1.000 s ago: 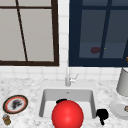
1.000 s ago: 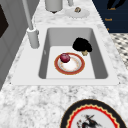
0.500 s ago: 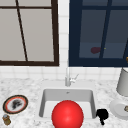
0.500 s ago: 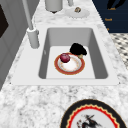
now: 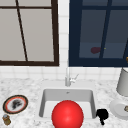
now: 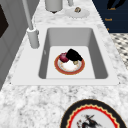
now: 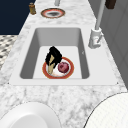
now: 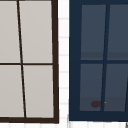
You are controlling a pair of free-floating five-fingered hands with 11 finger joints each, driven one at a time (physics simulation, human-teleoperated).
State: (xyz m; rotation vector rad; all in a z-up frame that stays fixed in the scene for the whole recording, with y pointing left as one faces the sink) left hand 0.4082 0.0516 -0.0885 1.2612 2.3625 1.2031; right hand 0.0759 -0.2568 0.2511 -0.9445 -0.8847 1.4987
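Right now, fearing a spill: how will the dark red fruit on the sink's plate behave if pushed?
Round, so the dark red fruit likely rolls. The plate looks shallow, so it may slip off. The robot hand beside it might block it.

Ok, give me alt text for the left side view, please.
A black hand reaches into the sink, over an orange-rimmed plate beside a dark red fruit. The faucet stands at the left, and a patterned plate lies on the near counter.
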